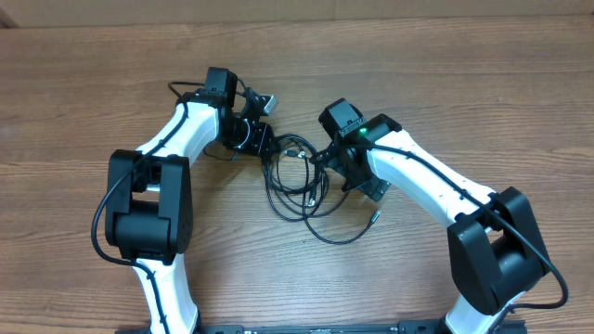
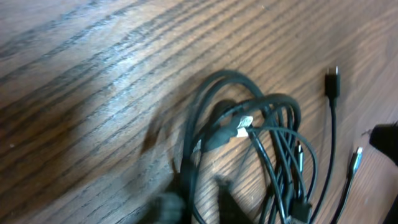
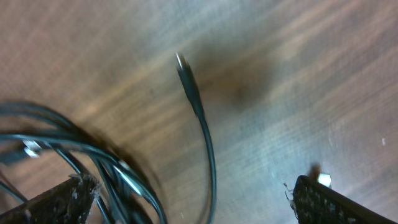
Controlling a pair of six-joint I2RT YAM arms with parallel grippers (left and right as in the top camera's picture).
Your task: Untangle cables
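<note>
The cables (image 1: 295, 186) lie tangled mid-table (image 1: 83, 74) between both arms. At their 3 o'clock the right gripper (image 1: 336, 165) gapes wide, holding nothing, 1 cord under the gap. At 10 o'clock, the left gripper (image 1: 262, 141): barely open, cannot tell.

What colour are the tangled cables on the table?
The cables are black with small silver plug tips; the left wrist view shows it best.

Robot lab bench, wood-grain table (image 1: 483, 83)
</note>
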